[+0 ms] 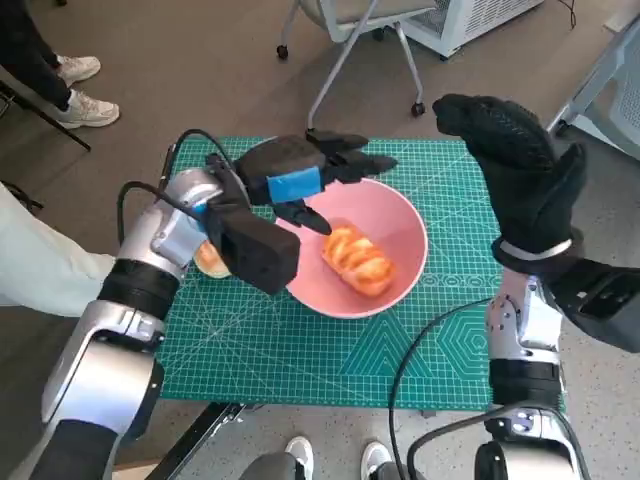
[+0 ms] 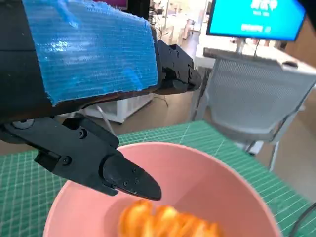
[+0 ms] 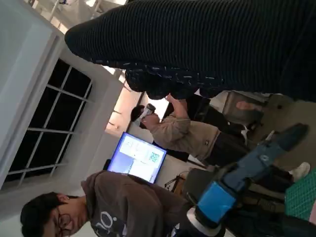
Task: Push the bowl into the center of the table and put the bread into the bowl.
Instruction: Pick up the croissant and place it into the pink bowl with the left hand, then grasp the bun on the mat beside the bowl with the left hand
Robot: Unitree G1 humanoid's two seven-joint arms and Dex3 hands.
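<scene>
A pink bowl (image 1: 405,235) stands near the middle of the green cutting mat (image 1: 300,350). A golden bread (image 1: 357,260) lies inside it, also seen in the left wrist view as the bread (image 2: 168,224) on the bowl's (image 2: 222,187) floor. My left hand (image 1: 300,180) hovers over the bowl's far left rim with its fingers (image 2: 118,175) spread and nothing in them. My right hand (image 1: 515,160) is raised above the mat's right side, apart from the bowl, its gloved fingers (image 3: 168,84) loosely bent and holding nothing.
A second bun (image 1: 210,258) lies on the mat left of the bowl, half hidden under my left wrist. A wheeled chair (image 1: 350,30) stands beyond the table. A person's shoes (image 1: 85,95) and pale leg (image 1: 40,270) are at the left. People (image 3: 123,207) show in the right wrist view.
</scene>
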